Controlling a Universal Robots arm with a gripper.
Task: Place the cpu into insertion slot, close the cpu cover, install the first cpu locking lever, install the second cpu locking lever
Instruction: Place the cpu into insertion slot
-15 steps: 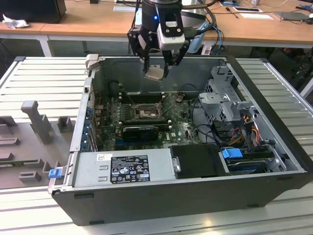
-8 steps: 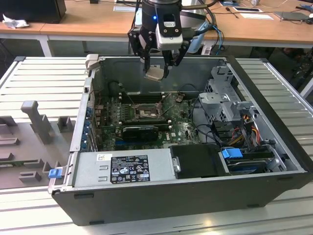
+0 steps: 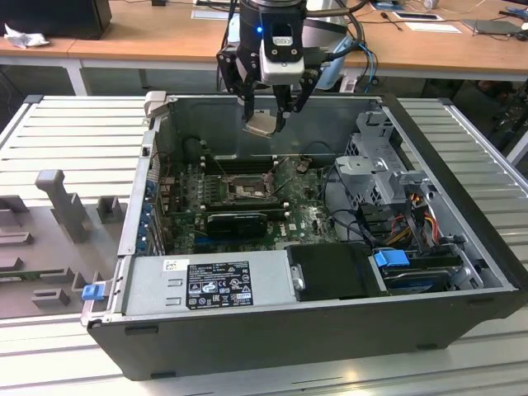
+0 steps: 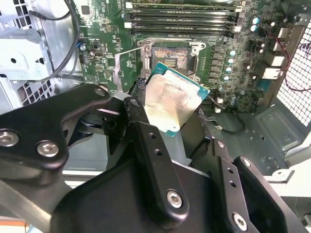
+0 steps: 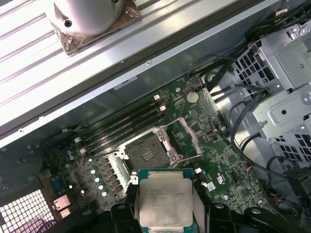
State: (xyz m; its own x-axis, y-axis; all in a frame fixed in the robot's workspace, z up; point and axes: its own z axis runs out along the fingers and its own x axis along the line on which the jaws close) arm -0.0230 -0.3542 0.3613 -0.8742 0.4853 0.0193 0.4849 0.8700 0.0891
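The fingers (image 3: 248,103) of the gripper (image 3: 266,115) are clamped on two opposite edges of the cpu (image 3: 261,124), gripping it in the upper centre of the exterior view, in front of the far wall of the open computer case (image 3: 247,342).

The cpu (image 5: 165,201) is square, so no long axis can be told. Its pale metal top faces up toward the wrist, with a green border showing around it. In the exterior view it sits tilted, one corner lower. In both wrist views its edges lie skewed to the rim of the insertion slot (image 5: 146,153).

The insertion slot (image 3: 245,191) lies at the centre of the exterior view, lower in the frame and well apart from the cpu, its pin field exposed. The cpu cover (image 5: 189,138) is swung open, beside the slot.

- Memory slots (image 4: 180,19) run along one side of the slot.
- A black finned block (image 3: 238,221) lies just below it in the exterior view.
- A drive cage (image 3: 379,165) and cables (image 3: 412,206) occupy the exterior view's right.
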